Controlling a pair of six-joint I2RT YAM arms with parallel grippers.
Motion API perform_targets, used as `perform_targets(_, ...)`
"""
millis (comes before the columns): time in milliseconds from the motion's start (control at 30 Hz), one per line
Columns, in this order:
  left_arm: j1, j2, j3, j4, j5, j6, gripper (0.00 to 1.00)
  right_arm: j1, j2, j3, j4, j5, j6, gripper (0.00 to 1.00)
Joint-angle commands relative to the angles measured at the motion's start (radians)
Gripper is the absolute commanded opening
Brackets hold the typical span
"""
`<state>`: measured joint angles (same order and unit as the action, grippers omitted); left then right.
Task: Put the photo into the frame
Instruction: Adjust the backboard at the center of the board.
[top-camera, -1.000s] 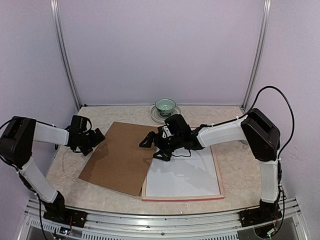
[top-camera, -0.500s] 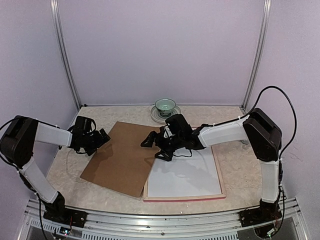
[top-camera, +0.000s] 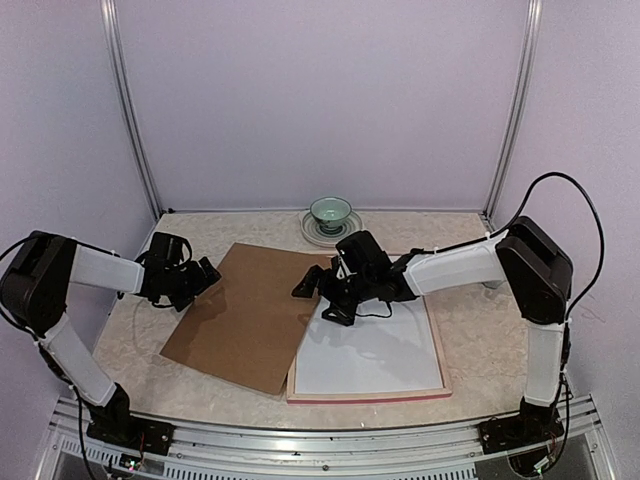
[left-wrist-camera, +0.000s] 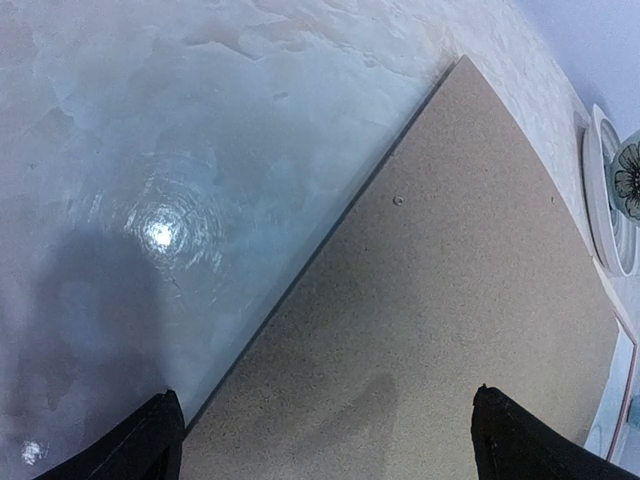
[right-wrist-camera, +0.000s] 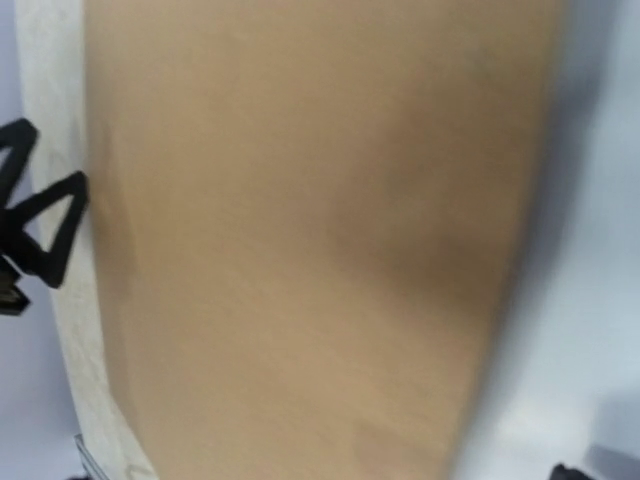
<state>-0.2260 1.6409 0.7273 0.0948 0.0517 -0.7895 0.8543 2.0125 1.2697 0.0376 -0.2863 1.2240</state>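
Observation:
The frame (top-camera: 368, 396) lies flat at the right front, its pale wood rim with a pink edge around a white sheet (top-camera: 372, 355). I cannot tell whether that sheet is the photo's white back; no printed face shows. My right gripper (top-camera: 322, 300) hangs open over the frame's far left corner, where the brown backing board (top-camera: 245, 315) overlaps it. The right wrist view is blurred: mostly the board (right-wrist-camera: 300, 250), with white (right-wrist-camera: 595, 300) to its right. My left gripper (top-camera: 205, 275) is open above the board's left edge, its fingers (left-wrist-camera: 150, 445) straddling that edge of the board (left-wrist-camera: 450, 300).
A green cup on a saucer (top-camera: 331, 215) stands at the back middle, also at the right edge of the left wrist view as the saucer (left-wrist-camera: 612, 190). The marbled tabletop (left-wrist-camera: 150, 150) shows left of the board. Metal posts and walls close in the back and sides.
My left gripper has moved right, up to the board's left edge. My right gripper has drifted a little to the right. The board and frame have shifted slightly rightward.

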Motion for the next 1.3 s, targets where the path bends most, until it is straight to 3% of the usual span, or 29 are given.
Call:
perform_targets(0, -0.001, 0.034, -0.035, -0.062, 0.063, -0.026, 0.99, -0.003, 0.051, 0.063, -0.005, 0.013, -0.014, 0.99)
perform_targets(467, 0.010, 0.033, -0.040, -0.054, 0.075, -0.028, 0.99, -0.003, 0.107, 0.132, -0.040, -0.007, 0.014, 0.99)
perform_targets(900, 0.011, 0.043, -0.040, -0.050, 0.095, -0.028, 0.99, 0.000, 0.136, 0.130, 0.243, -0.131, 0.069, 0.99)
perform_targets(1267, 0.007, 0.032, -0.062, -0.029, 0.158, -0.056, 0.99, 0.010, 0.110, 0.329, 0.209, -0.185, -0.012, 0.99)
